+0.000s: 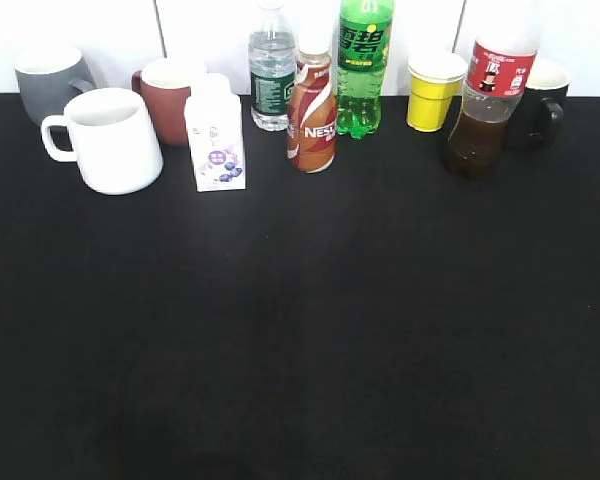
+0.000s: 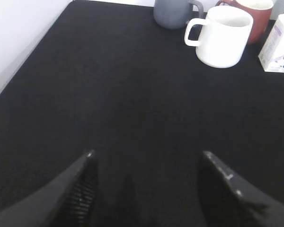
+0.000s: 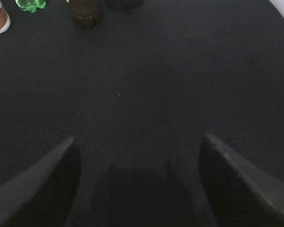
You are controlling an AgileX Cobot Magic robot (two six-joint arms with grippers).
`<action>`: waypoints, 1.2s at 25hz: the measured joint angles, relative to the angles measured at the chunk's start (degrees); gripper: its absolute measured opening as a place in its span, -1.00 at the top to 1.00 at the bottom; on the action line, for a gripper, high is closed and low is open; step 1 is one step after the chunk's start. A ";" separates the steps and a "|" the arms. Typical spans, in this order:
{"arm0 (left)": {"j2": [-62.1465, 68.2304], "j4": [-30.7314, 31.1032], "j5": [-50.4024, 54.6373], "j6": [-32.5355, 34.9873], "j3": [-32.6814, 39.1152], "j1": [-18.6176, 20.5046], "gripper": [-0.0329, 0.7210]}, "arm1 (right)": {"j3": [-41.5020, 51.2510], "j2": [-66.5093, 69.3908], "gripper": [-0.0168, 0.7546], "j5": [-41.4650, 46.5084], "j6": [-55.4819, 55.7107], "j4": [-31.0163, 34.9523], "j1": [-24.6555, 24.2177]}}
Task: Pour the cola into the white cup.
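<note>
- Nothing of the pour is done as far as the pictures show: the cola stands upright at the back right of the black table, just in front of a black mug and beside a yellow cup.
- The cola bottle's top runs out of the exterior view, so whether it has a cap on cannot be told.
- The white cup stands upright at the back left, well apart from the cola, with a grey mug and a red-brown mug behind it and a small white carton just beside it. No dark liquid shows inside it.
- The left gripper hangs over bare table, jaws spread wide and holding nothing; the white cup lies ahead of it.
- The right gripper is likewise wide apart and empty, with the cola's base at the far edge of its view.
- Neither arm appears in the exterior view.
- What is left, by my reading: reach and grasp the cola, carry it to the cup, tilt and pour.
</note>
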 joint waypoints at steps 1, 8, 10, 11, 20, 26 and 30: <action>0.00 0.00 0.00 0.00 0.00 0.00 -0.41 | 0.00 0.00 -0.58 0.00 0.00 0.00 0.00; 0.00 0.00 0.00 0.00 0.00 0.00 -0.41 | 0.00 0.00 -0.58 0.00 0.00 0.00 0.00; 0.00 -1.21 0.00 4.36 0.00 0.00 -0.41 | 0.00 0.00 -0.58 0.00 0.00 0.00 0.00; 0.00 -2.65 0.00 7.42 0.00 0.00 -0.41 | 0.00 0.00 -0.58 0.00 0.00 0.00 0.00; 0.00 -3.34 0.00 8.85 0.07 0.00 -0.41 | 0.00 0.00 -0.58 0.00 0.00 0.32 0.00; 0.00 -3.34 0.00 8.85 0.07 0.00 -0.41 | 0.00 0.00 -0.58 0.00 0.00 0.00 0.00; 0.00 -3.34 0.00 8.85 0.07 0.00 -0.41 | 0.00 0.00 -0.58 0.00 0.00 0.32 0.00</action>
